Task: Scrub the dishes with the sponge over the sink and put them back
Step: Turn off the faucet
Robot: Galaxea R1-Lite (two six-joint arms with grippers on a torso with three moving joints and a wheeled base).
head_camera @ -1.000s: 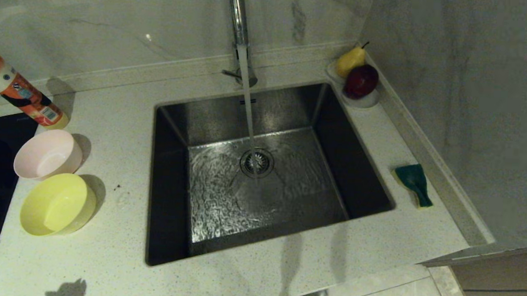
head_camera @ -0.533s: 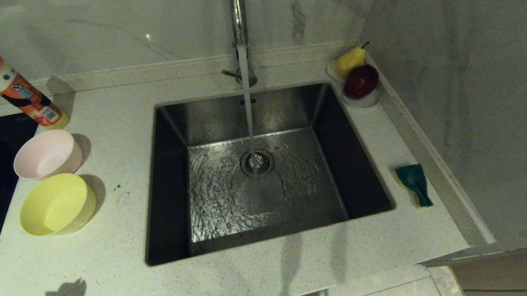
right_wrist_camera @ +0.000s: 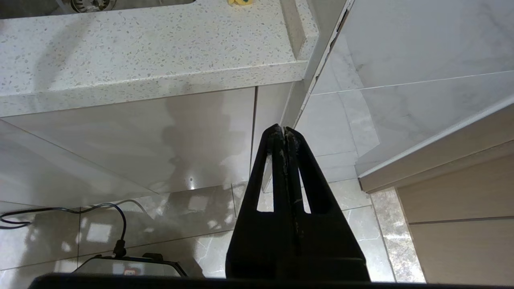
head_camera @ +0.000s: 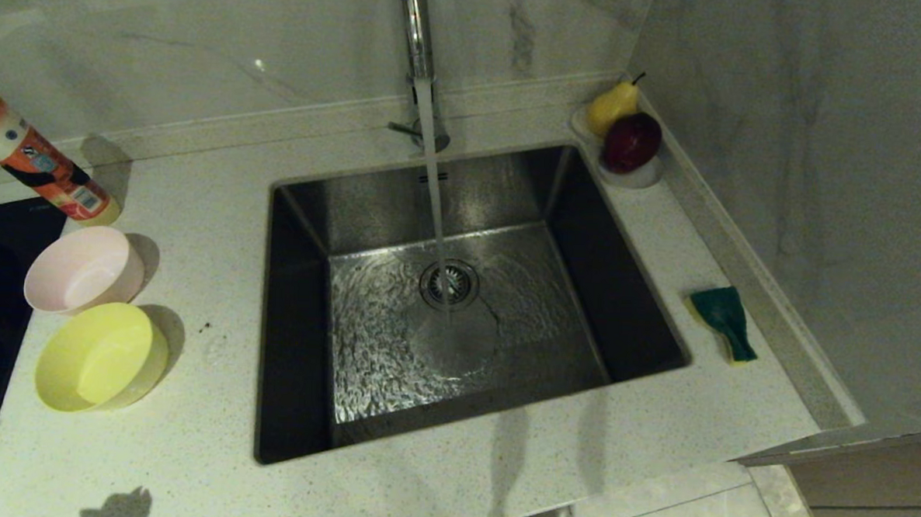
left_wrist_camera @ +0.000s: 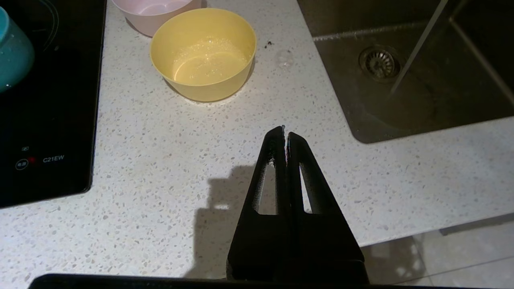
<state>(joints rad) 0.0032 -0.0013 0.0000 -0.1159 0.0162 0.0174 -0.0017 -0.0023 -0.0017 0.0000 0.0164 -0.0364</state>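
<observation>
Both grippers, left gripper (left_wrist_camera: 285, 130) and right gripper (right_wrist_camera: 283, 129), hang clenched, empty, at table's front edge. Yellow-green sponge (head_camera: 724, 320) lies beside steel sink (head_camera: 299, 205), right edge; yellow plastic bowl (head_camera: 99, 357) left. We open jaws wide first, approach sponge squarely.

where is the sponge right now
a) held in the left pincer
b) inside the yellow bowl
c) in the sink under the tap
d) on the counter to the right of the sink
d: the sponge lies green face up on the counter right of the sink, untouched.
</observation>
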